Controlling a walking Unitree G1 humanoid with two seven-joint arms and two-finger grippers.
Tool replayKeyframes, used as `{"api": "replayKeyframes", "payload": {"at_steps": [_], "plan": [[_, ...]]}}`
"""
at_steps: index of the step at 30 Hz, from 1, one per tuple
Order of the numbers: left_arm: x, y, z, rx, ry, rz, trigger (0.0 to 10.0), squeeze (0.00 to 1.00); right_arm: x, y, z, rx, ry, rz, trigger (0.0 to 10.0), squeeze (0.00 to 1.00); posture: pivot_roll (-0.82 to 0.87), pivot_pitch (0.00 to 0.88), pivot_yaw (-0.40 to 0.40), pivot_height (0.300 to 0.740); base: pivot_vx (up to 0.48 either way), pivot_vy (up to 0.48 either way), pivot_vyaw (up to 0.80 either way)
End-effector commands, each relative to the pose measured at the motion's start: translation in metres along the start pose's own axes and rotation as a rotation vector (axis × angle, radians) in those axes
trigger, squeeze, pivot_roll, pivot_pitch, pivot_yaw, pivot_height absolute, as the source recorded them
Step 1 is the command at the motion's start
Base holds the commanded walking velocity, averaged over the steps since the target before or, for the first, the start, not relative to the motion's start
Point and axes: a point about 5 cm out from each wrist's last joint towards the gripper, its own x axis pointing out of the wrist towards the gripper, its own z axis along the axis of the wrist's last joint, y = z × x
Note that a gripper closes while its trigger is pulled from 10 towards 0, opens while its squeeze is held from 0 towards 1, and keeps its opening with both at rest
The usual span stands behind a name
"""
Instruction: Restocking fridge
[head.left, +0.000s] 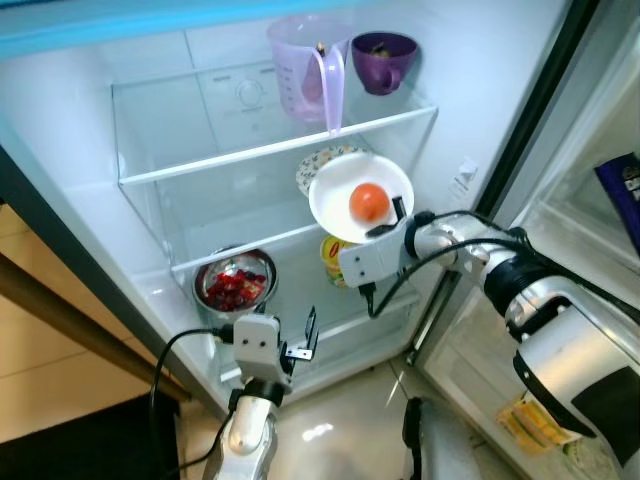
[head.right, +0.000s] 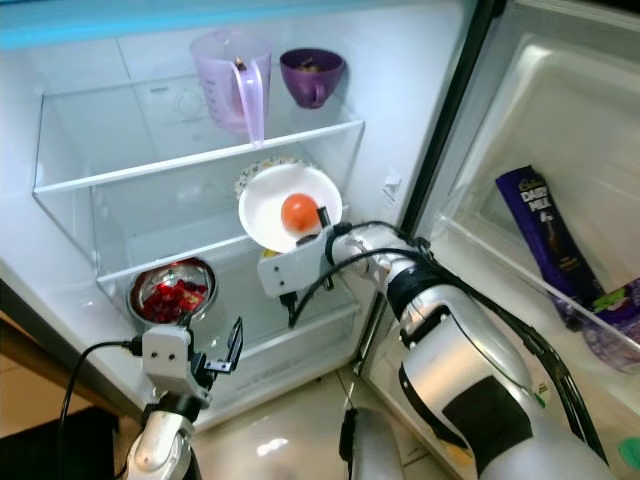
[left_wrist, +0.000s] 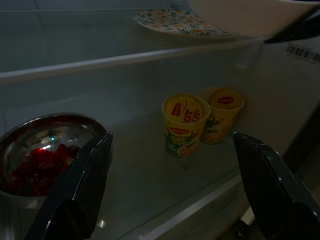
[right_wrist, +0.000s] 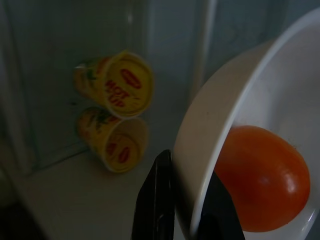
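Left tool (head.left: 300, 338) nearest the camera, held level before the open fridge (head.left: 150, 130), fingers spread and empty, just in front of the steel bowl of red pieces (head.left: 235, 281) on the lower shelf. Right arm reaches in from the door side, forearm roughly level; right tool (head.left: 392, 218) clamps the rim of a white bowl (head.left: 345, 185), one finger inside and one outside. An orange fruit (head.left: 369, 203) lies in it. Behind the white bowl: a patterned plate (head.left: 318, 162); below it, yellow cups (left_wrist: 186, 125).

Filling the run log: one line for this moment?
right gripper: holds white bowl with tomato | at middle shelf | left gripper: open, idle
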Motion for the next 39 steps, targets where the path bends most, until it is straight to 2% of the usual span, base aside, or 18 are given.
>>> {"api": "replayKeyframes", "payload": {"at_steps": [1, 12, 18, 28, 31, 39], "plan": [[-0.005, -0.010, -0.003, -0.025, 0.030, -0.003, 10.0, 0.00, 0.001, -0.007, 0.004, -0.009, -0.001, -0.031, 10.0, 0.00, -0.02, 0.274, -0.025, 0.480, 0.000, 0.000, 0.00], [0.004, -0.014, 0.018, -0.027, -0.015, -0.025, 10.0, 0.00, 0.005, -0.013, 0.009, -0.034, 0.027, -0.055, 10.0, 0.00, 0.00, 0.299, -0.026, 0.480, 0.000, 0.000, 0.00], [0.006, -0.019, 0.038, -0.023, -0.065, -0.049, 10.0, 0.00, 0.004, -0.020, 0.008, -0.043, 0.053, -0.084, 10.0, 0.00, 0.02, 0.346, -0.026, 0.480, 0.000, 0.000, 0.00], [0.009, -0.021, 0.057, -0.024, -0.100, -0.057, 10.0, 0.00, 0.000, -0.027, 0.003, -0.044, 0.074, -0.112, 10.0, 0.00, 0.03, 0.391, -0.023, 0.480, 0.000, 0.000, 0.00], [0.010, -0.023, 0.064, -0.027, -0.108, -0.063, 10.0, 0.00, -0.005, -0.042, 0.002, -0.057, 0.082, -0.169, 10.0, 0.00, 0.03, 0.412, -0.019, 0.480, 0.000, 0.000, 0.00], [0.006, -0.029, 0.070, -0.033, -0.102, -0.085, 10.0, 0.00, -0.009, -0.059, 0.007, -0.074, 0.069, -0.214, 10.0, 0.00, 0.04, 0.437, -0.016, 0.480, 0.000, 0.000, 0.00]]}}
